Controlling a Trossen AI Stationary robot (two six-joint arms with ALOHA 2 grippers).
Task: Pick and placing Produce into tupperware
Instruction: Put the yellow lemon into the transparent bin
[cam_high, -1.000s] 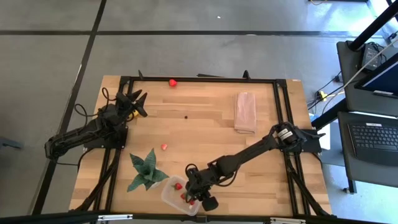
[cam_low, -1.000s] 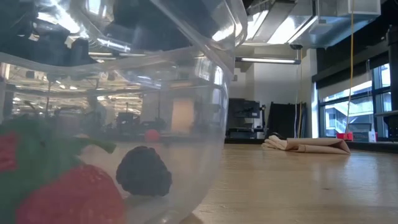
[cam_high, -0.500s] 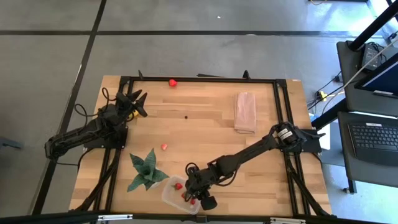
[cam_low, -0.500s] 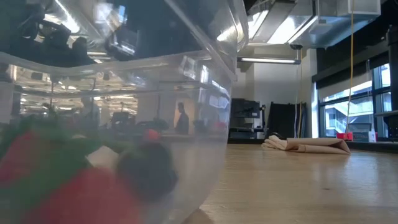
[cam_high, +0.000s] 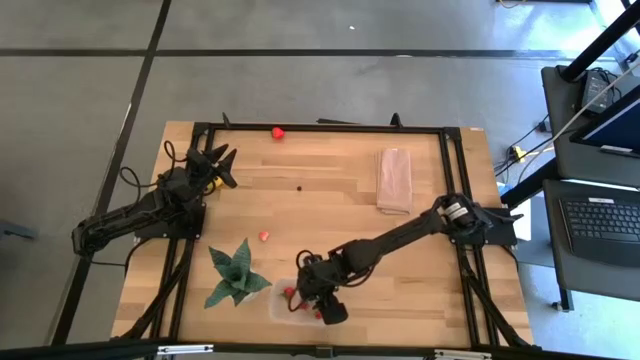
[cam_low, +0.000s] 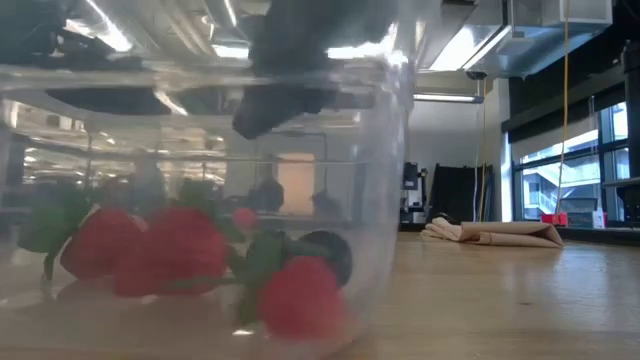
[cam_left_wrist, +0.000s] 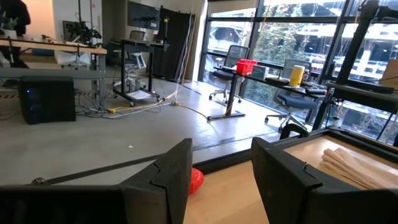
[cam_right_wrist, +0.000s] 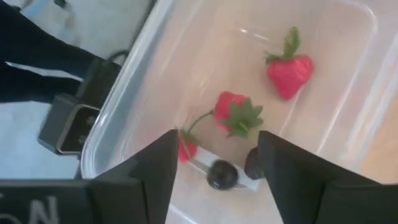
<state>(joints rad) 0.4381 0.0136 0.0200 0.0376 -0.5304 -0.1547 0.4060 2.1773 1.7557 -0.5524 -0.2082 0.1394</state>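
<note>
The clear tupperware (cam_high: 282, 310) sits flat near the table's near edge, beside the green plant (cam_high: 235, 275). Three red strawberries (cam_right_wrist: 289, 71) and two dark berries (cam_right_wrist: 221, 175) lie on its floor; the low view shows most of them through its wall (cam_low: 380, 200). My right gripper (cam_right_wrist: 214, 171) hangs open over the box (cam_high: 322, 300). Loose produce lies on the wood: a strawberry (cam_high: 264, 237), a dark berry (cam_high: 299, 187), a round red piece (cam_high: 277, 131) and a yellow piece (cam_high: 212, 183). My left gripper (cam_high: 218, 160) waits open at the far left, with the round red piece (cam_left_wrist: 196, 180) beyond it. My right gripper stands open above the tupperware's inside, pointing down. Whether a finger touches the box's wall, I cannot tell.
A folded beige cloth (cam_high: 394, 180) lies on the far right part of the table. The low camera's black housing (cam_right_wrist: 68, 121) sits just past the box at the near edge. A black frame rail (cam_high: 320, 128) runs around the tabletop.
The tupperware, which stood close to the low camera, has slid a little toward the far edge and turned about slightly; the fruit inside has rolled and settled on its floor. My right gripper has moved a little toward the far edge, staying over the box.
</note>
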